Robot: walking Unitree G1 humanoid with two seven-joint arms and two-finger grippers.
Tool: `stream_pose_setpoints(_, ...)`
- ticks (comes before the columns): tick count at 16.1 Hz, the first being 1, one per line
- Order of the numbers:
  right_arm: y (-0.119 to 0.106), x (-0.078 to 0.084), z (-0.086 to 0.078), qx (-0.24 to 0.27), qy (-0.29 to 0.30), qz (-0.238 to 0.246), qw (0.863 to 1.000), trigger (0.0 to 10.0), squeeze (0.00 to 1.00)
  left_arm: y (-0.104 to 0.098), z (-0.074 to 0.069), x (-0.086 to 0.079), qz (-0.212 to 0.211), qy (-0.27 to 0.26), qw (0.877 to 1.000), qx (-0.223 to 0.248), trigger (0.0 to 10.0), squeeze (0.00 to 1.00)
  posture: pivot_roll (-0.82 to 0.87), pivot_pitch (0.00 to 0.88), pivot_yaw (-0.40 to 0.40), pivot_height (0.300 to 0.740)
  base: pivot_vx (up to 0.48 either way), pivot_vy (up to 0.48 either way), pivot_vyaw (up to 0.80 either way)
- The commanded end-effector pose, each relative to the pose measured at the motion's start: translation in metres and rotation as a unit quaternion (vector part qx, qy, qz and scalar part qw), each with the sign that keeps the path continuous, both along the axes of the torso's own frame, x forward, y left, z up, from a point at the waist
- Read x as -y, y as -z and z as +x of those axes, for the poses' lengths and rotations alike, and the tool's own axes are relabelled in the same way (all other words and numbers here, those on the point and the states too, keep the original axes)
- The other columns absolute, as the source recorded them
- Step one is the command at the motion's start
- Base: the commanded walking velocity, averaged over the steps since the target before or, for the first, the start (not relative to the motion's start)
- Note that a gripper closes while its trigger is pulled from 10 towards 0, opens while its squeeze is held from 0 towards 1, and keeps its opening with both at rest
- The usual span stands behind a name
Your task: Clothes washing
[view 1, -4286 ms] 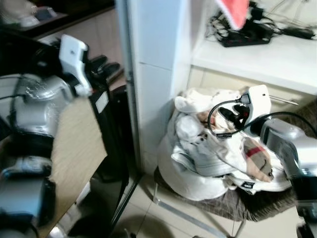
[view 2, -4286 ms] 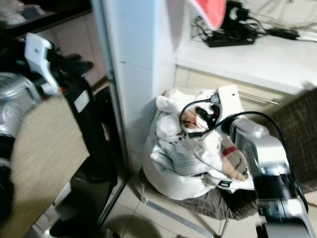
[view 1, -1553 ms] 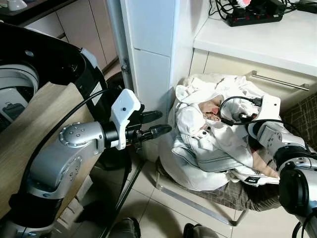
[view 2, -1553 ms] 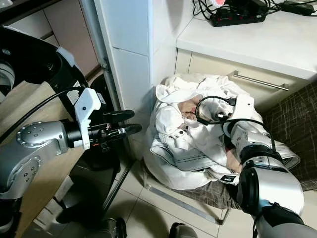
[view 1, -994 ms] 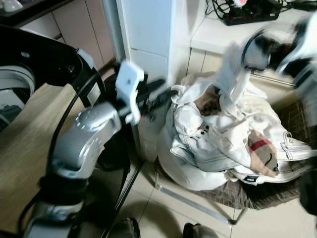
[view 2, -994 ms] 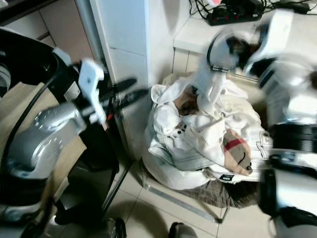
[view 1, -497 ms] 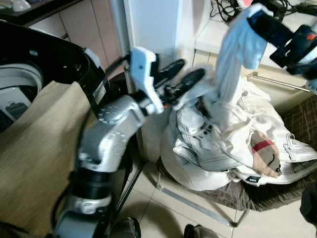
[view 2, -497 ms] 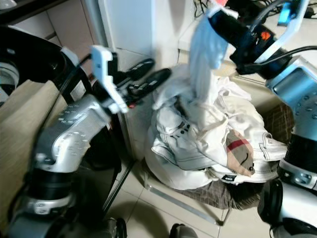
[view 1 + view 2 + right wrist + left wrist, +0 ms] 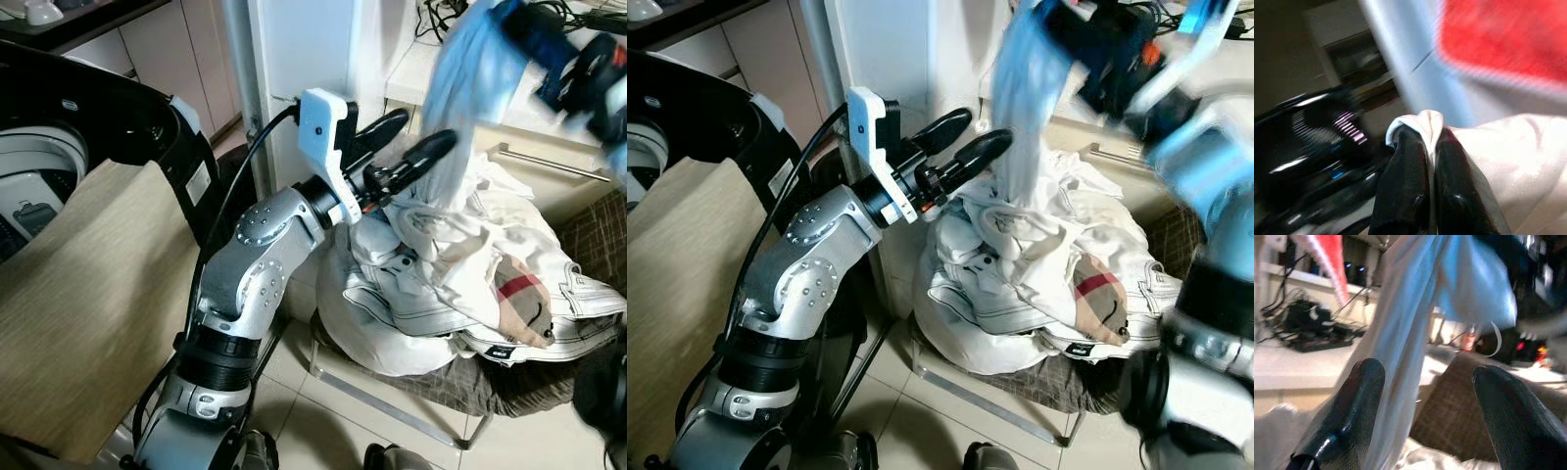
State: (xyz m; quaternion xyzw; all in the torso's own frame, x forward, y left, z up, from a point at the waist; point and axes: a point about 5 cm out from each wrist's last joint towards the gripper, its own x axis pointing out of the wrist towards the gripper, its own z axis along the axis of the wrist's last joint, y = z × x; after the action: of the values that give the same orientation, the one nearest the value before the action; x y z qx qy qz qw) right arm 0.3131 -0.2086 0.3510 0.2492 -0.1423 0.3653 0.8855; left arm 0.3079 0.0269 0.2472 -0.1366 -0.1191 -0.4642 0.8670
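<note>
A heap of white clothes (image 9: 460, 284) lies on a low chair with a brown checked seat (image 9: 460, 387). My right gripper (image 9: 524, 27) is raised high above the heap, blurred, shut on a pale white-blue garment (image 9: 460, 88) that hangs from it down to the heap. In the right wrist view the fingers (image 9: 1410, 176) pinch a fold of that cloth (image 9: 1422, 122). My left gripper (image 9: 423, 129) is open and reaches in from the left, level with the hanging garment. The garment (image 9: 1400, 333) hangs close by one finger (image 9: 1359, 396).
A washing machine with a white drum (image 9: 34, 181) and a raised black lid (image 9: 118, 108) stands at the left, beside a beige panel (image 9: 88, 294). A white pillar (image 9: 299, 49) rises behind my left arm. A white counter (image 9: 416, 73) with cables runs over a drawer handle (image 9: 549, 162).
My right gripper has risen from the heap, pulling the pale garment up with it. My left arm has swung to the right until its open fingers reach the hanging cloth.
</note>
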Motion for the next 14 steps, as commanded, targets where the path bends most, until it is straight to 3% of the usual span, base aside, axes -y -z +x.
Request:
stream_pose_setpoints(1, -0.028, 0.014, 0.002, 0.043, 0.069, 0.007, 0.997, 0.0, 0.00, 0.001, 0.006, -0.014, 0.011, -0.038, 0.999, 0.006, 10.0, 0.00, -0.13, 0.030, 0.028, 0.740, 0.000, 0.000, 0.00)
stream_pose_setpoints(3, -0.054, 0.017, 0.000, 0.091, 0.097, 0.007, 0.991, 0.0, 0.00, 0.004, 0.009, -0.024, 0.022, -0.054, 0.998, 0.009, 10.0, 0.00, -0.13, 0.030, 0.028, 0.740, 0.000, 0.000, 0.00)
stream_pose_setpoints(4, -0.093, 0.024, -0.007, 0.162, 0.129, 0.042, 0.977, 0.0, 0.00, 0.005, 0.011, -0.032, 0.031, -0.068, 0.997, 0.010, 10.0, 0.00, -0.12, 0.029, 0.021, 0.740, 0.000, 0.000, 0.00)
stream_pose_setpoints(5, -0.116, 0.031, -0.013, 0.202, 0.154, 0.075, 0.964, 0.0, 0.00, 0.006, 0.012, -0.037, 0.036, -0.076, 0.996, 0.011, 10.0, 0.00, -0.12, 0.029, 0.021, 0.740, 0.000, 0.000, 0.00)
stream_pose_setpoints(6, -0.123, 0.033, -0.015, 0.211, 0.162, 0.086, 0.960, 0.0, 0.00, 0.006, 0.012, -0.039, 0.037, -0.079, 0.996, 0.012, 10.0, 0.00, -0.12, 0.029, 0.021, 0.740, 0.000, 0.000, 0.00)
stream_pose_setpoints(7, -0.135, 0.037, -0.015, 0.239, 0.210, 0.069, 0.945, 0.0, 0.00, 0.007, 0.013, -0.042, 0.041, -0.086, 0.995, 0.013, 10.0, 0.00, -0.12, 0.032, 0.016, 0.740, 0.000, 0.000, 0.00)
stream_pose_setpoints(8, -0.129, 0.039, -0.004, 0.222, 0.243, 0.046, 0.943, 0.0, 0.00, 0.008, 0.013, -0.044, 0.045, -0.090, 0.995, 0.012, 10.0, 0.00, -0.12, 0.032, 0.016, 0.740, 0.000, 0.000, 0.00)
stream_pose_setpoints(10, -0.093, 0.035, 0.023, 0.149, 0.258, -0.002, 0.955, 0.0, 0.00, 0.011, 0.011, -0.042, 0.055, -0.083, 0.995, 0.011, 10.0, 0.00, -0.11, 0.035, 0.012, 0.740, 0.000, 0.000, 0.00)
stream_pose_setpoints(11, -0.065, 0.032, 0.037, 0.107, 0.265, -0.037, 0.958, 0.0, 0.00, 0.013, 0.008, -0.037, 0.062, -0.069, 0.996, 0.008, 10.0, 0.00, -0.11, 0.037, 0.012, 0.740, 0.000, 0.000, 0.00)
stream_pose_setpoints(13, -0.010, 0.031, 0.053, 0.021, 0.284, -0.114, 0.952, 0.0, 0.00, 0.023, 0.001, -0.031, 0.082, -0.038, 0.996, -0.007, 10.0, 0.00, -0.11, 0.037, 0.012, 0.740, 0.000, 0.000, 0.00)
stream_pose_setpoints(14, 0.020, 0.033, 0.057, -0.024, 0.299, -0.165, 0.940, 0.0, 0.00, 0.036, -0.003, -0.029, 0.105, -0.025, 0.994, -0.032, 10.0, 0.00, -0.10, 0.041, 0.012, 0.740, 0.000, 0.000, 0.00)
